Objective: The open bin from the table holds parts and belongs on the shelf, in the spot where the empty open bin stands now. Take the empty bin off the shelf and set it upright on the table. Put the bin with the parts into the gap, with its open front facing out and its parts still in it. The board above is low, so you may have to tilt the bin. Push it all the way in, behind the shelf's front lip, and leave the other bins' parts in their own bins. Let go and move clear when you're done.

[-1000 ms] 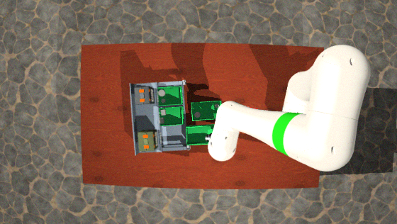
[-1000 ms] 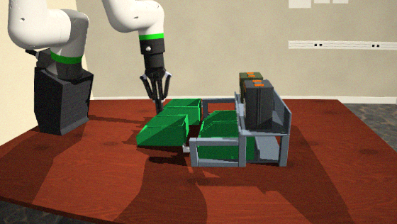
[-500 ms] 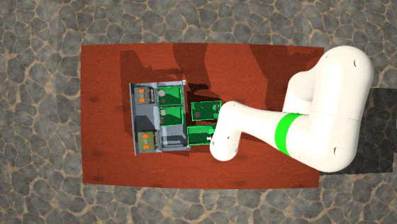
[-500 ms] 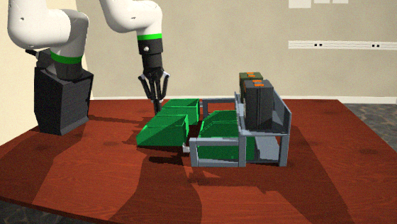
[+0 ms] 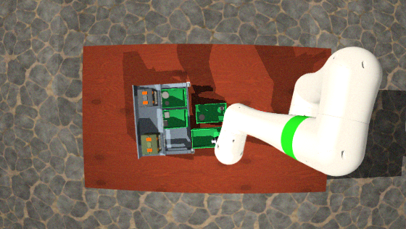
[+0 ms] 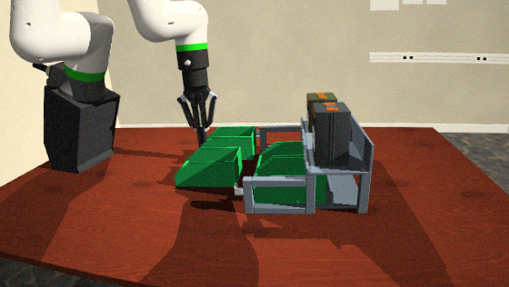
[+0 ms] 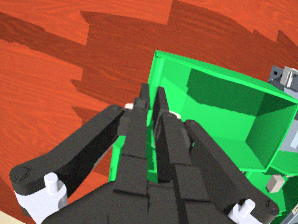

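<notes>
Black fingers (image 6: 201, 136) pinch thin wall of angular green empty bin (image 5: 203, 138) (image 6: 243, 140) (image 7: 220, 122), wood-grained table (image 5: 109, 174) (image 6: 109, 218) (image 7: 45, 75)

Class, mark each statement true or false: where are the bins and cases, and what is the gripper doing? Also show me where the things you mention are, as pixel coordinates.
1. The gripper (image 5: 214, 140) (image 6: 202, 142) (image 7: 150, 95) is shut on a wall of the empty bin (image 5: 204, 138) (image 6: 241, 140) (image 7: 215, 122). True.
2. The parts bin (image 5: 211, 117) (image 6: 209, 168) (image 7: 116, 162) stands in the shelf gap. False: it is outside, in front of the shelf (image 5: 135, 123) (image 6: 310, 195) (image 7: 277, 75).
3. Two green bins (image 5: 177, 98) (image 6: 282, 192) (image 7: 260, 181) sit inside the shelf. True.
4. The gray case (image 5: 145, 98) (image 6: 332, 136) stands directly on the tabletop. False: it stands on the shelf's upper board.
</notes>
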Robot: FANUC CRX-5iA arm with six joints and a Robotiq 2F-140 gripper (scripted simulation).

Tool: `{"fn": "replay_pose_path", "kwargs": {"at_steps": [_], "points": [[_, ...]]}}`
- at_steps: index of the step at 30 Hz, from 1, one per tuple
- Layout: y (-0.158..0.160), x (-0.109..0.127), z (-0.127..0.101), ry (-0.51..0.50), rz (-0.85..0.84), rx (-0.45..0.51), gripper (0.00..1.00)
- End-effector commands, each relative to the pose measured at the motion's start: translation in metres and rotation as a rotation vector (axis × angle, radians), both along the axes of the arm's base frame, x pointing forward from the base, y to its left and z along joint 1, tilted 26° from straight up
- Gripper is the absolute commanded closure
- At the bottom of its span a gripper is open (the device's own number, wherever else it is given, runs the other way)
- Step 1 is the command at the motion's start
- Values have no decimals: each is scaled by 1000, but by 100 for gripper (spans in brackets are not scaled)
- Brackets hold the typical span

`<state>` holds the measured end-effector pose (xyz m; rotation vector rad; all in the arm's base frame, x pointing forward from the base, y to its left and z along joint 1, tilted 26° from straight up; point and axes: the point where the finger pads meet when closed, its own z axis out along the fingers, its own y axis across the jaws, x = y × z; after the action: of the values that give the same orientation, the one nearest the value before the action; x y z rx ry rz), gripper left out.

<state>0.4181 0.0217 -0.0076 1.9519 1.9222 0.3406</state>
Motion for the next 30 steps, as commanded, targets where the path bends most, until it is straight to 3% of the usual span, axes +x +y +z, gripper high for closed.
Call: {"fn": "replay_pose_path", "kwargs": {"at_steps": [1, 30], "points": [[0, 0, 0, 0, 0, 0, 90], [-2, 9, -18, 0, 0, 0, 90]]}}
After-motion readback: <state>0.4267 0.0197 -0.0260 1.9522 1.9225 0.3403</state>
